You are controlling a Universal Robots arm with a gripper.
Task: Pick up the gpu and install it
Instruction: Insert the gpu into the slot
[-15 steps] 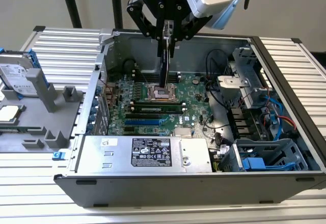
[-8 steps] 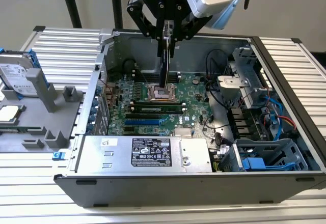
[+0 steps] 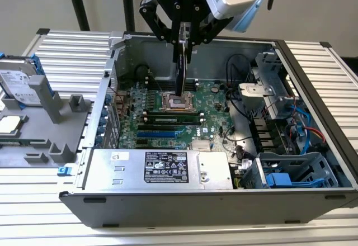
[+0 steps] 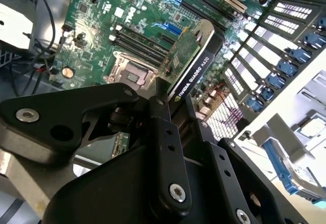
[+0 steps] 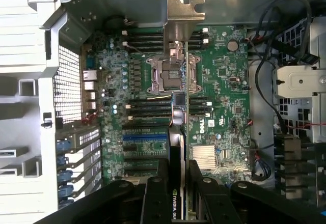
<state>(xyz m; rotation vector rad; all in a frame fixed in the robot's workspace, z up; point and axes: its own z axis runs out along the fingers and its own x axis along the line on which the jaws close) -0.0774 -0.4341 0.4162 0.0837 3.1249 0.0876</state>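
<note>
The black claw gripped the thin green-and-black gpu on edge, clear above the green motherboard, inside the open grey case.

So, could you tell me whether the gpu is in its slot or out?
Out: the gripper holds the gpu on edge in the air above the motherboard, over the CPU socket.

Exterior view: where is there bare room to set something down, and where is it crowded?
Bare ribbed table lies in front of the case toward the exterior view's left, and behind it on both sides. Crowded: the grey fixture with the hard drive, and around the drive cages. The gripper holds the gpu over the motherboard.
</note>
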